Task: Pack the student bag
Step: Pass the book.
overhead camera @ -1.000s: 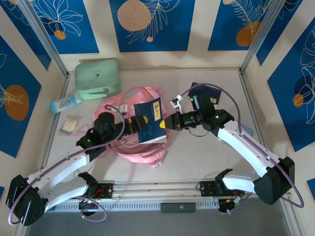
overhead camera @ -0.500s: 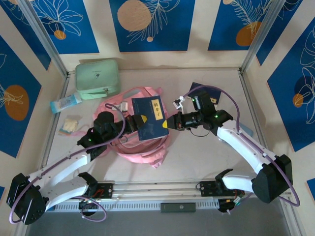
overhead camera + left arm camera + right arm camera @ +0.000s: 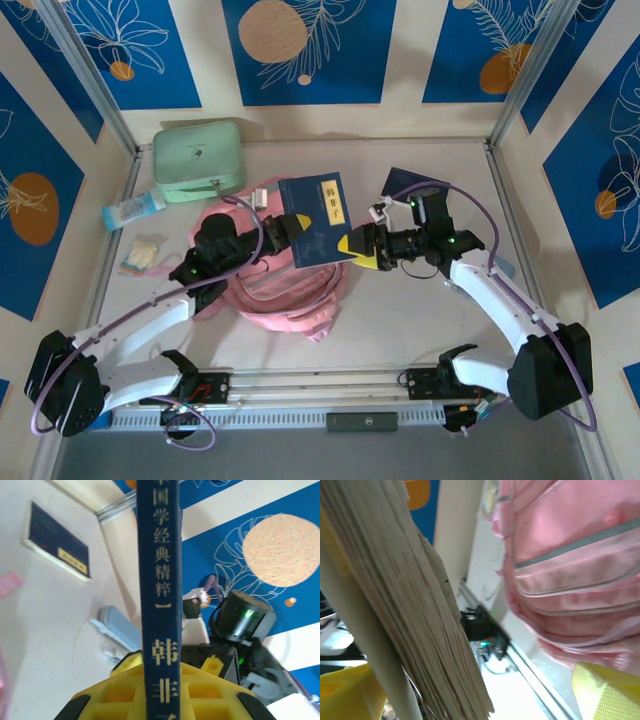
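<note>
Left gripper (image 3: 278, 232): clamped on the spine edge of a dark blue book (image 3: 316, 218). In the left wrist view its yellow fingers (image 3: 115, 690) sit either side of the spine, hard against it. The book is up off the table (image 3: 420, 310), cover tilted toward the top camera, gold lettering on cover and spine.

Right gripper (image 3: 357, 250): jaws wide apart at the book's opposite edge, near its lower right corner. In the right wrist view the page edge runs between the two yellow fingers, close to the one at the left of that view, with a clear gap to the other. Can't tell if the pages touch that finger.

Student bag (image 3: 290, 295): pink, lying slumped on the table, centre-left.
- Left gripper is over its far part.
- The book hangs over its far right corner, not in it.
- Right gripper is just off its right edge.
- From the right wrist the bag is beyond the free finger, zip lines and seams visible, fabric not touching either finger.

Also on the table:
- a mint green case (image 3: 198, 160), far left, near the bag but apart from it
- a second dark blue book (image 3: 403, 181), flat behind the right arm
- a small bottle (image 3: 132, 210) by the left rail
</note>
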`<state>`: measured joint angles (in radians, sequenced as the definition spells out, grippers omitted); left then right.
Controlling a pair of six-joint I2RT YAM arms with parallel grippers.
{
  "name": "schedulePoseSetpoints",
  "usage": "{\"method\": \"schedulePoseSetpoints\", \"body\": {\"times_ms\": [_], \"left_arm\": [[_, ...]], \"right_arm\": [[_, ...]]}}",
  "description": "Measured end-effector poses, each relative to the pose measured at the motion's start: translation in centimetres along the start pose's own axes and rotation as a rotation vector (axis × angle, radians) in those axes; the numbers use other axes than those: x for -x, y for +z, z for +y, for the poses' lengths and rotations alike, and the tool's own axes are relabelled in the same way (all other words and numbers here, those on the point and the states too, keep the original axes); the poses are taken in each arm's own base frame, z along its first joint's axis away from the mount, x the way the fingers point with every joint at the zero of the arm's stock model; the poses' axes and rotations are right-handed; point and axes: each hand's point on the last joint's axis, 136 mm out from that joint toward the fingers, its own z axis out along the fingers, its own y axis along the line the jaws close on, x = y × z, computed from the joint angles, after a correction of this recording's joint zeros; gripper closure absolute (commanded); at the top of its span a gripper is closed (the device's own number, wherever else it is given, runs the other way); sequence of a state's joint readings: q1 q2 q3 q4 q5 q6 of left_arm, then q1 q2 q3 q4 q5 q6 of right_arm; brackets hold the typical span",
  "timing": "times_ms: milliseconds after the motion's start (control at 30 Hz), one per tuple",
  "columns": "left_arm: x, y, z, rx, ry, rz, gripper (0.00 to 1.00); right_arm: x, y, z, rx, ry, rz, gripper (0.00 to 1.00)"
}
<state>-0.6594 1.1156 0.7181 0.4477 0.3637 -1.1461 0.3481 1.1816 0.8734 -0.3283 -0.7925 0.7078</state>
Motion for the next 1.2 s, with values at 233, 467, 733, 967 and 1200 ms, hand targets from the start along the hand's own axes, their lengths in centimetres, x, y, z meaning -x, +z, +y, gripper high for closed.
{"method": "schedulePoseSetpoints", "body": {"times_ms": [233, 467, 733, 967, 1200], "left_arm": [[0.2, 0.6, 0.1, -0.007, -0.005, -0.001, 1.00], [-0.1, 0.3, 1.9, 0.080, 0.001, 0.001, 1.00], [-0.5, 0.2, 2.5, 0.109, 0.008, 0.017, 1.00], [-0.7, -0.2, 2.3, 0.168, 0.094, 0.073, 0.60], [-2.2, -2.6, 5.9, 0.411, 0.266, 0.195, 0.57]], "right_arm": [[0.2, 0.2, 3.3, 0.141, -0.046, 0.028, 0.14], [0.3, -0.7, 4.7, 0.160, -0.078, -0.005, 0.46], [0.5, -0.4, 3.2, 0.109, -0.042, -0.013, 0.86], [0.4, -0.8, 1.7, 0.050, -0.011, -0.030, 1.00], [1.0, -3.4, -0.3, -0.048, 0.053, -0.119, 1.00]]}}
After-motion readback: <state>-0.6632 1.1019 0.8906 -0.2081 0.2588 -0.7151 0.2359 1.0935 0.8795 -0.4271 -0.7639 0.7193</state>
